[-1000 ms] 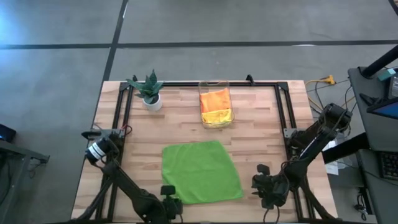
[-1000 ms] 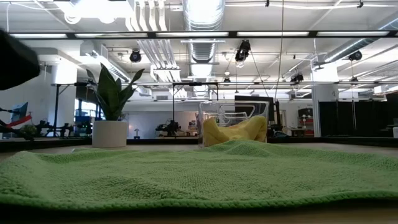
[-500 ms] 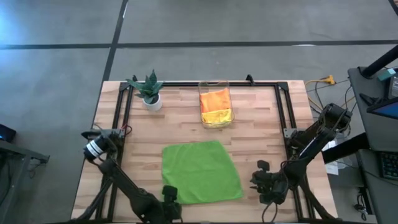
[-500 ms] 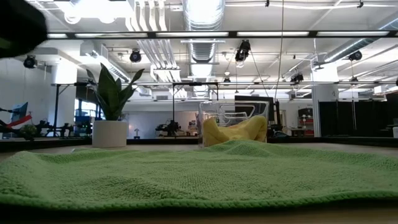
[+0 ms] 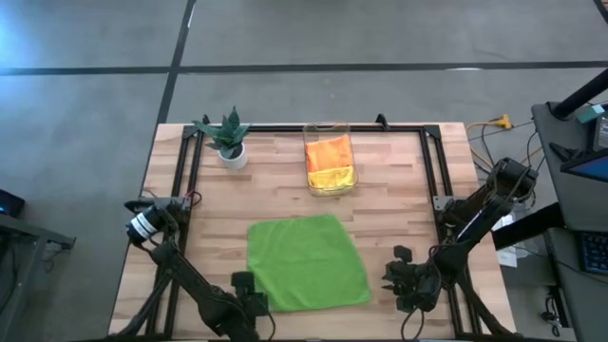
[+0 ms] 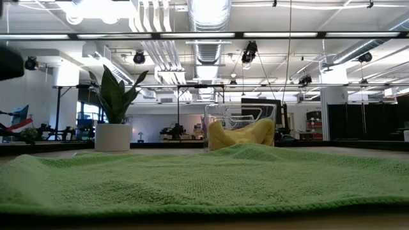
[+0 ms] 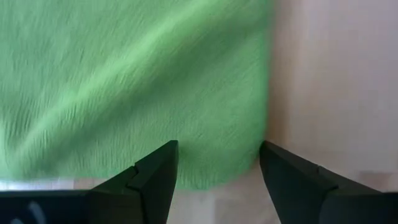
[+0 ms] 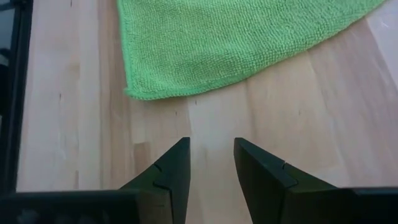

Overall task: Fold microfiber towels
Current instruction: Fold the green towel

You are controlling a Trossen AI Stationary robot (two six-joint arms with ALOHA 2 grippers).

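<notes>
Left claw (image 7: 214,163) parted over green towel (image 7: 130,81) corner

We see a wooden table (image 5: 399,190) ringed by a black frame (image 5: 432,166). A green towel (image 5: 306,261) lies spread flat on it, between the left pincer (image 5: 249,285) and the right pincer (image 5: 401,275), its corners just beside both. Well beyond them, at the table's far edge, stand a bin (image 5: 329,161) and a plant (image 5: 229,140).
</notes>
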